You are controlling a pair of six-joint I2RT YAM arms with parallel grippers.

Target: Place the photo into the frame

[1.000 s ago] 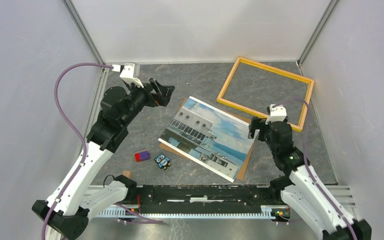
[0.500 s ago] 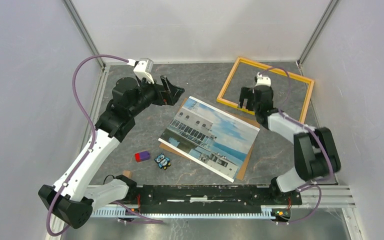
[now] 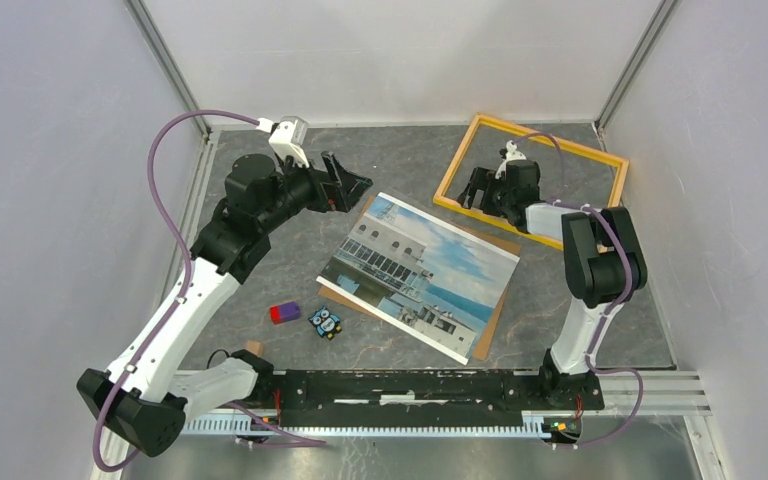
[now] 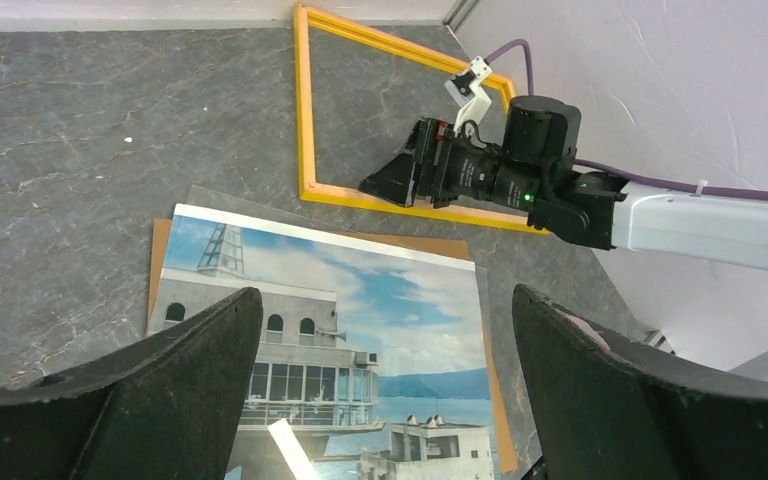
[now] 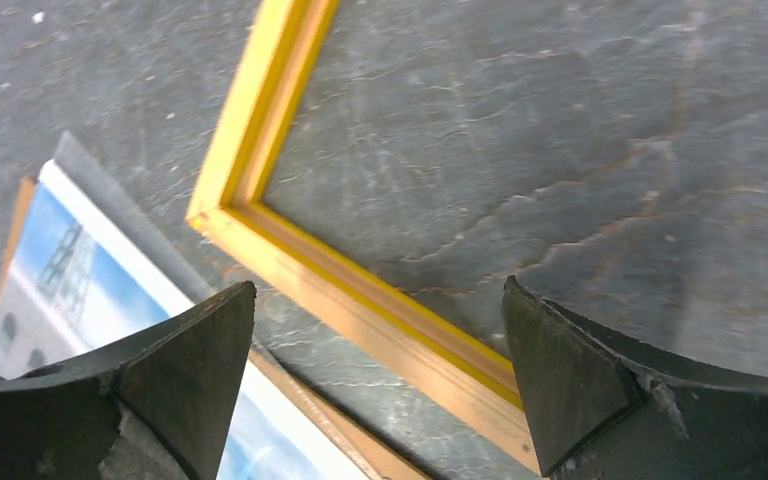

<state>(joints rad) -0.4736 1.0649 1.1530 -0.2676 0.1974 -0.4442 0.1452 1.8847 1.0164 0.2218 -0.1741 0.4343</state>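
While the photo (image 3: 418,275) lies flat and face up on the grey table (image 3: 400,160), the nearest things to me sit just off its near left edge: a small purple-and-red block (image 3: 284,312) and, beside it, a little blue cartoon figure (image 3: 326,322), both clear of the print. Under the photo is a brown backing panel (image 3: 490,330), showing as a strip along the photo's right edge and again at its far left corner (image 4: 158,250). Past that far left corner hangs the left gripper (image 3: 357,185), its fingers spread wide with nothing between them (its wrist view looks at a low slant over the white building and blue sky (image 4: 340,330)). Beyond the photo's far right edge the right gripper (image 3: 472,192) reaches in low over the frame (image 3: 558,139), fingers likewise apart and holding nothing; through its own camera the yellow-orange rail (image 5: 253,115) runs between the two black fingers, though I can't tell whether they touch it. The frame lies flat on the table, farthest back, beyond the photo and to its right, its near left corner close to the photo but not overlapping it, with bare table showing inside the border.
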